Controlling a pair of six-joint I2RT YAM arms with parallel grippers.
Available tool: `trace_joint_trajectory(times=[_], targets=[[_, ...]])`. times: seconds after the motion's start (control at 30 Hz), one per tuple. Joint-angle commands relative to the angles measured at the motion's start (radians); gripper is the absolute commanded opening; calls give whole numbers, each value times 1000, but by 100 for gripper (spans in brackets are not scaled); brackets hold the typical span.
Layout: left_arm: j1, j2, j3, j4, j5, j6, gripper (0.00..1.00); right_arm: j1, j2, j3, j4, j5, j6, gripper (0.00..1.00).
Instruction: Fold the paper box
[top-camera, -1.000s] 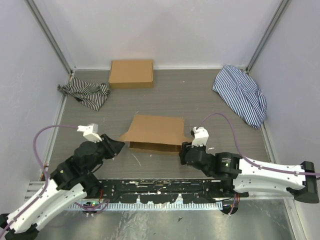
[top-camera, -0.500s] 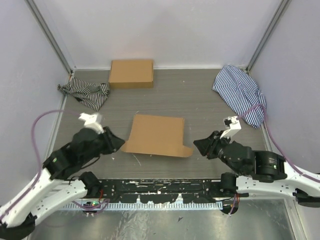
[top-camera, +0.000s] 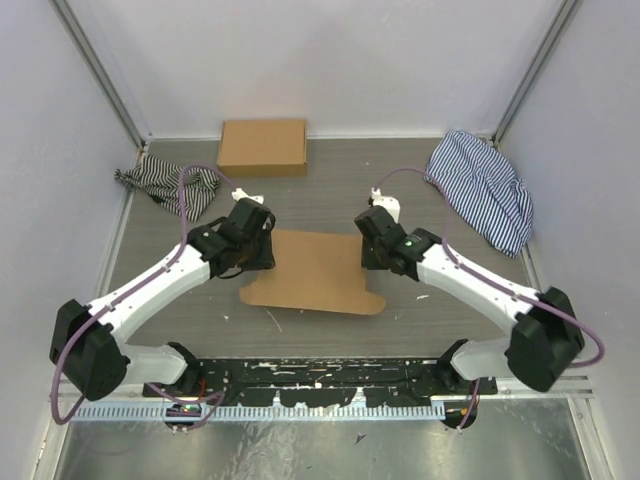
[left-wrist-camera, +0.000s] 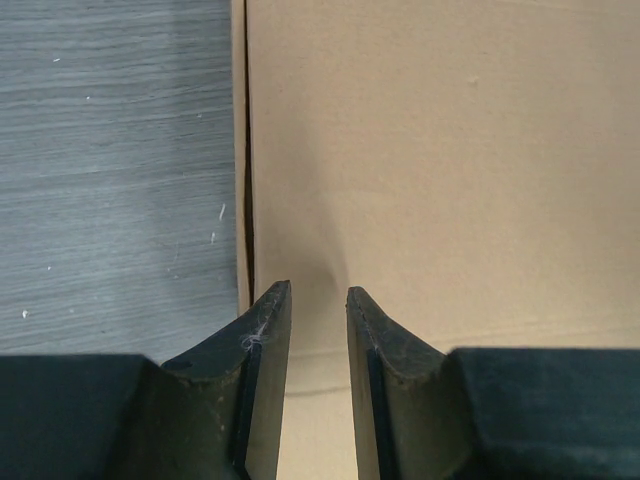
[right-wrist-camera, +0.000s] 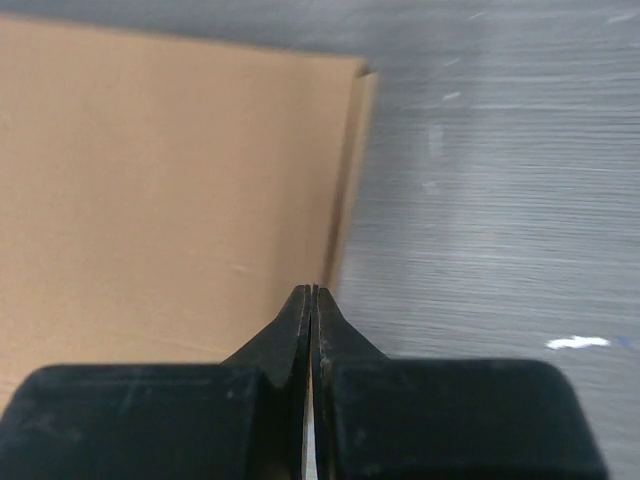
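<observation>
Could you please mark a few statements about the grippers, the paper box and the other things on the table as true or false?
1. The right gripper is shut, at the right edge of the paper box. True.
2. The left gripper is shut on a flap of the paper box. False: its fingers stand apart with nothing between them, over the box's left edge.
3. A second brown box lies at the back of the table. True.
4. The blue striped cloth lies on top of the paper box. False: it lies at the back right, apart from the box.
5. The paper box's lid stands upright. False: it lies flat.
</observation>
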Motion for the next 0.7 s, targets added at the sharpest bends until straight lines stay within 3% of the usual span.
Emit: trace_joint_trajectory(times=[0.0, 0.37, 0.67], targets=[[23, 74, -52, 65, 65, 40, 35, 10, 115, -25, 158, -294, -88, 3], [29, 274, -132, 183, 113, 20, 34, 10, 238, -81, 241, -272, -61, 1], [54, 290, -27, 162, 95, 31, 35, -52, 338, 86, 195, -238, -123, 1]])
